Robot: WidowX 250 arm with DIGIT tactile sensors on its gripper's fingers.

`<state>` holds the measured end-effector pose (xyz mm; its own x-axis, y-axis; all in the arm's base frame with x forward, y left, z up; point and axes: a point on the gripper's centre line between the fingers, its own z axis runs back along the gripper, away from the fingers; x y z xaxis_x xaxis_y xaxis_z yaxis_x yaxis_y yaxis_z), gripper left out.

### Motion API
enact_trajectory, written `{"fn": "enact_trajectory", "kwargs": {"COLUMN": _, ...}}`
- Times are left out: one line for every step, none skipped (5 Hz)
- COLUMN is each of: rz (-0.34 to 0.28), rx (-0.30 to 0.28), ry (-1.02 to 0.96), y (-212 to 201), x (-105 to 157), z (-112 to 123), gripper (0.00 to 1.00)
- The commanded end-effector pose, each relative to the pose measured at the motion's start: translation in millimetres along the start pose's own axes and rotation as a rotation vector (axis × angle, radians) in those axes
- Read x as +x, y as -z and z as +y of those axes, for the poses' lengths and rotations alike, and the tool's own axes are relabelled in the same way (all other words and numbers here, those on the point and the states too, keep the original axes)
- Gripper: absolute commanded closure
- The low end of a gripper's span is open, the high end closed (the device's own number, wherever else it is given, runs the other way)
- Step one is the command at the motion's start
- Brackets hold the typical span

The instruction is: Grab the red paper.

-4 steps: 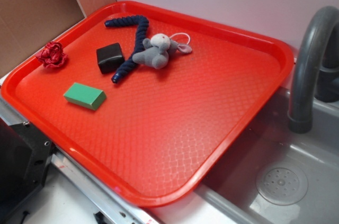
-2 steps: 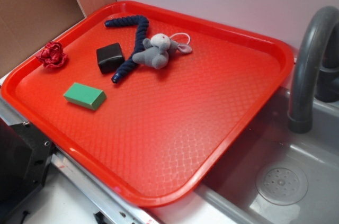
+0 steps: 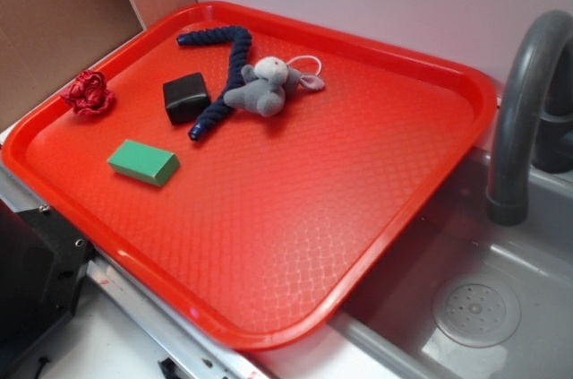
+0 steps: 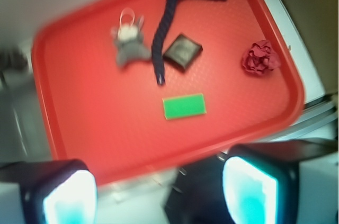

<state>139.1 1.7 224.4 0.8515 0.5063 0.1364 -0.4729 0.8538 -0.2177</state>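
Hanging high above the red tray [image 4: 79, 128], the pincer [image 4: 159, 192] shows only its 2 fingertips [image 4: 249, 189] at the bottom of the wrist view, set wide apart w/ nothing between them. Both pads glow pale teal and sit over the tray's near edge, not touching anything.

The red paper [image 4: 259, 58] lies ahead of the pincer and off to its right in the wrist view, well apart from it, resting by the tray's right rim. In the exterior view the same wad [image 3: 88, 93] sits at the tray's left edge, on or against the rim; can't tell which. It's a crumpled dark-red rosette w/ folds.

Closest thing ahead of the pincer is the green block [image 4: 184, 106], lying flat approx. mid-tray. Beyond that, the black cube [image 4: 182, 51] sits just beside the dark blue rope [image 4: 164, 33], which runs away from the pincer and bends right at its far end. Left of the rope is a grey plush toy [image 4: 130, 46], touching or nearly touching it.

Exterior view: only a dark sliver shows at the top-left corner, so the pincer itself can't be made out there. A grey sink [image 3: 501, 307] w/ a curved faucet [image 3: 524, 101] sits next to the tray.
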Motion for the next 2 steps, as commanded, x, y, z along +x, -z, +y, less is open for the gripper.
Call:
{"fn": "enact_trajectory", "kwargs": {"rz": -0.255, "rx": 0.046, "ry": -0.45, "y": 29.1, "x": 37.2, "z": 41.4, "gripper": 0.0}}
{"fn": "enact_trajectory", "kwargs": {"rz": -0.318, "rx": 0.084, "ry": -0.69, "y": 63.7, "x": 54.4, "z": 71.6, "gripper": 0.0}}
